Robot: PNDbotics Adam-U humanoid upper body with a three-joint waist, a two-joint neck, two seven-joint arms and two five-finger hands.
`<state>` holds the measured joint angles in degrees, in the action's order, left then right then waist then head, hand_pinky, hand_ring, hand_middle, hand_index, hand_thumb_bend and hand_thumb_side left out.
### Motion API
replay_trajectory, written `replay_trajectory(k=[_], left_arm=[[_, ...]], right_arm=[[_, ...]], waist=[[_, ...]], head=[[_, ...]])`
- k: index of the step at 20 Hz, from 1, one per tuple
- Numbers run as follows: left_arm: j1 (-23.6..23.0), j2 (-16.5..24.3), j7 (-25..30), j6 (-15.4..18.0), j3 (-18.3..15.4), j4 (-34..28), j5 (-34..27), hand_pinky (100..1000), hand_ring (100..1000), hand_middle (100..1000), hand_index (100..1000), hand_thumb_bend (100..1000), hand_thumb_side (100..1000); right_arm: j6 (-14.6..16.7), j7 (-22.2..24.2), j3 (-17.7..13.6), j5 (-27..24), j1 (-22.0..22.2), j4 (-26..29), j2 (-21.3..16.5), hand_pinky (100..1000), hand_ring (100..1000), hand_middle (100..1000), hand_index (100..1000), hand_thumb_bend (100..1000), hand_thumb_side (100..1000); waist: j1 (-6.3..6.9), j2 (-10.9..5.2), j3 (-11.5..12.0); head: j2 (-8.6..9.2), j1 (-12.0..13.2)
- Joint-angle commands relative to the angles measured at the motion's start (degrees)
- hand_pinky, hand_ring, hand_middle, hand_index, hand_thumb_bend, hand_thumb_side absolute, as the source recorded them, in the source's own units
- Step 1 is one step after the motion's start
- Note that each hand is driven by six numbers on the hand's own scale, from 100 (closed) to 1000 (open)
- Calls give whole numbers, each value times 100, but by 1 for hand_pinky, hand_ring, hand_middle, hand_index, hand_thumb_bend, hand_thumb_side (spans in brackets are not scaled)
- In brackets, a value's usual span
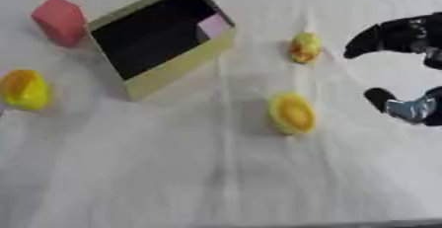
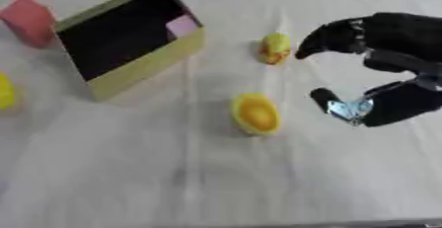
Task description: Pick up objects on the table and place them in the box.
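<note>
Your right hand [image 2: 388,74] hovers over the white table [image 2: 216,182] with fingers curved but spread, grasping nothing. The yellow oval object [image 2: 255,114] lies just to its left, apart from it, and the box [image 1: 160,37] stands further left.

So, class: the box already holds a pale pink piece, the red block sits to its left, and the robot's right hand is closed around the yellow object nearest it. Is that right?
Not quite. The right hand holds nothing: its fingers curve open beside the small yellow object without touching it, as the right eye view shows. The pale pink piece in the box and the red block on its left are as stated.
</note>
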<state>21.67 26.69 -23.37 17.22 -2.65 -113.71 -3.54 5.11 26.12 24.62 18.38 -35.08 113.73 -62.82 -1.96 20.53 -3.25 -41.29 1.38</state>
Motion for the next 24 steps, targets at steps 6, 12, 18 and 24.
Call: replay_trajectory(k=[6,12,18,24], left_arm=[[53,129,46,3,8,-88,-30,698,667,704,821,452,538],[53,112,67,-1,23,-88,-46,698,667,704,821,451,539],[59,95,86,-8,39,-88,-62,698,668,705,820,450,540],[70,76,104,-9,53,-88,-77,698,668,705,820,449,541]], right_arm=[[-562,508,316,-31,-365,86,222,872,883,869,906,298,478],[-953,775,498,-10,-533,-91,572,883,888,858,907,330,406],[-1196,884,732,201,-691,-443,992,880,882,850,905,311,437],[-1247,805,858,442,-764,-837,1332,877,878,846,904,315,431]], waist=[[6,-131,22],[20,-123,26],[36,-122,25],[52,-100,32]], head=[[19,-26],[15,-44],[16,-64],[41,-76]])
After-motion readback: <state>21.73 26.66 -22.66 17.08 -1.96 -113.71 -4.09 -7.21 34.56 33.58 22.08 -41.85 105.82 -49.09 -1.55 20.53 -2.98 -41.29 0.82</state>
